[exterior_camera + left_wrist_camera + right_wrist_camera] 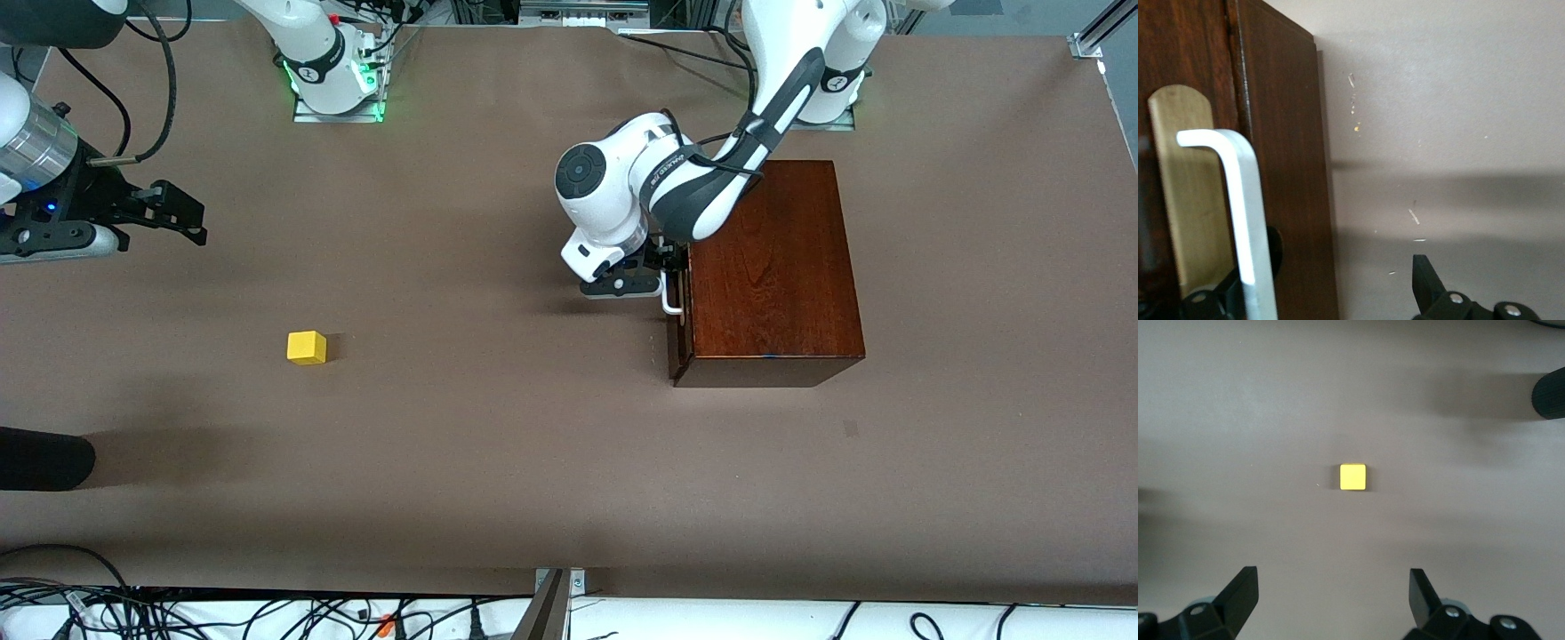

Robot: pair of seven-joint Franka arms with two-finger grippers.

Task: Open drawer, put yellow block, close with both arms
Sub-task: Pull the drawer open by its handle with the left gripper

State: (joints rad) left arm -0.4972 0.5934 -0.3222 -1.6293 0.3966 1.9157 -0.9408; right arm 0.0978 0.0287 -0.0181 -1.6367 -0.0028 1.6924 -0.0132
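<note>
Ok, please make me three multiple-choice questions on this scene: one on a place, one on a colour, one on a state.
1. Where is the yellow block?
A. On the table, toward the right arm's end.
B. Inside the drawer.
C. On top of the wooden box.

2. What colour is the drawer handle?
A. Black.
B. White.
C. Yellow.

3. How is the right claw?
A. Shut on the block.
B. Shut, empty.
C. Open, empty.

Answers:
1 A: it lies on the bare table with nothing touching it.
2 B: the white bar stands between the open fingers of the left claw.
3 C: it hangs over the table at the right arm's end, and its fingers stand apart with nothing between them.
</note>
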